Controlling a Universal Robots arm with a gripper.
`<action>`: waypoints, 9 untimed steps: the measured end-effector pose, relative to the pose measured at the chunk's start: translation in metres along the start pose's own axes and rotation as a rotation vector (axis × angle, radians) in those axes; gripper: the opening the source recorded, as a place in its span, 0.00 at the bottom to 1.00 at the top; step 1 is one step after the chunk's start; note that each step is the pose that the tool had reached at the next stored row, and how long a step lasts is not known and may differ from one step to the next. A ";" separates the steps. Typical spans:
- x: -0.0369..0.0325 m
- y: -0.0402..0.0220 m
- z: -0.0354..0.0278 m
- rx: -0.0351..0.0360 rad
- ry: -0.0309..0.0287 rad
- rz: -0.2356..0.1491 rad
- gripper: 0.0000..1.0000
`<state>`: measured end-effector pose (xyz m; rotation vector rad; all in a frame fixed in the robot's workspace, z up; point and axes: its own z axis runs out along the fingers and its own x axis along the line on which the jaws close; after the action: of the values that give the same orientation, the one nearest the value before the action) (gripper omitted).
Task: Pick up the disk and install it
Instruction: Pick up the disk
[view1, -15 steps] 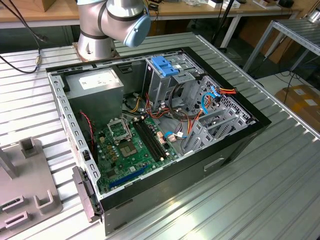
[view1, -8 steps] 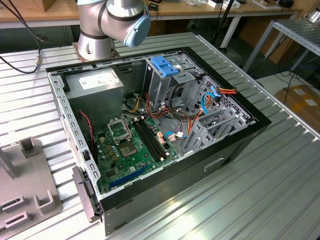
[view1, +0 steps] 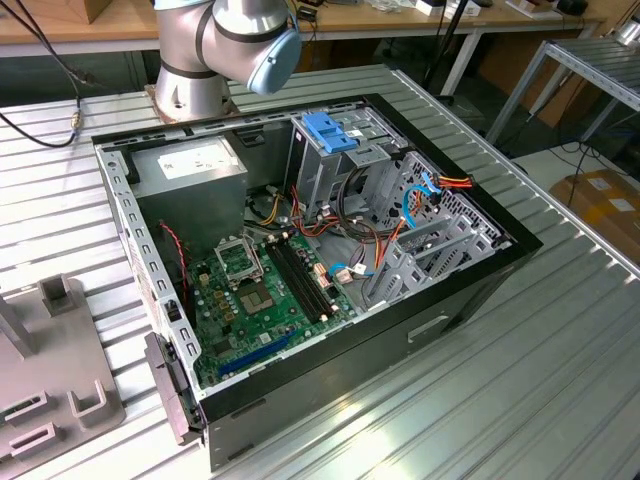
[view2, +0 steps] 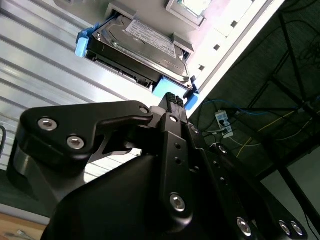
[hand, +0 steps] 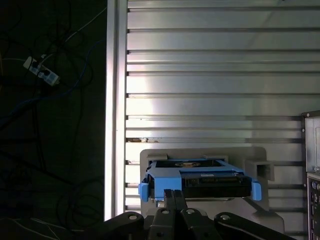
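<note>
Outwardly, in the exterior view, we saw the robot arm (view1: 225, 45) mounted at the far side of a slatted aluminium table (view1: 520, 400), with an open computer case (view1: 330, 395) lying on its side in front of it. Inside the case we made out a green motherboard (view1: 265, 290), a grey power supply (view1: 190, 170) and a metal drive cage (view1: 315, 170) topped by a blocky blue latch (view1: 328, 130). A grey fixture plate (view1: 50, 400) sat on the table at the exterior view's left, apart from the case. In the second wrist view the gripper (view2: 174, 97) pointed at the disk (view2: 142, 47) — a grey metal drive with a white label (view2: 150, 36), framed by its light-blue carrier rail (view2: 82, 42) and seated in a pale grey cradle (view2: 125, 10) on the table slats. The fingertips (view2: 170, 100) were pressed together with no gap that we could see. They ended right at the near blue end of the rail, and whether they touched it we could not tell. In the first wrist view the disk (hand: 207, 182) stood on edge in the cradle (hand: 265, 170), close to the table's edge, its connector end facing the gripper (hand: 173, 192). The closed tips stood just beside the rail's front edge, with nothing visibly clamped between them. Past the table's edge we saw a dark floor with loose cables and a power strip (hand: 40, 70).
</note>
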<state>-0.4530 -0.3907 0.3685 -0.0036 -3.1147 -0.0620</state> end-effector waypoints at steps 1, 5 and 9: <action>0.0000 0.0000 0.0000 0.0000 0.0000 0.000 0.11; 0.0000 0.0000 0.0001 0.0000 0.0000 0.000 0.11; 0.0000 0.0000 0.0001 0.0000 0.0001 -0.001 0.11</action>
<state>-0.4530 -0.3907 0.3685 -0.0025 -3.1147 -0.0620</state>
